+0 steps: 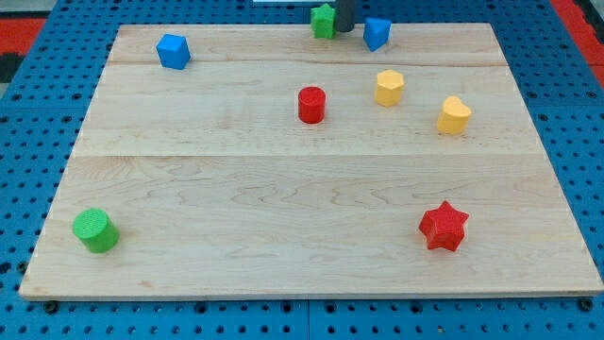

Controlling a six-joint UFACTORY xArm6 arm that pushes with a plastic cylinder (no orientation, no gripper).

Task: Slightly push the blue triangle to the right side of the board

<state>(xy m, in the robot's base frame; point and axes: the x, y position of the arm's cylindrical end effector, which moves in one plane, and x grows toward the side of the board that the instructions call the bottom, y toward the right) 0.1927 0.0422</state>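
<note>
The blue triangle (377, 33) lies near the view's top edge of the wooden board (274, 208), a little right of centre. My tip (346, 29) stands just to its left, in the narrow space between it and a green block (324, 21). Only the lowest part of the dark rod shows, since the view's top edge cuts it off. I cannot tell whether the tip touches the triangle.
A blue cube (174, 51) sits at the upper left. A red cylinder (311, 104) is near the middle. Two yellow blocks (389, 88) (454, 115) lie right of it. A red star (444, 227) is at lower right and a green cylinder (95, 230) at lower left.
</note>
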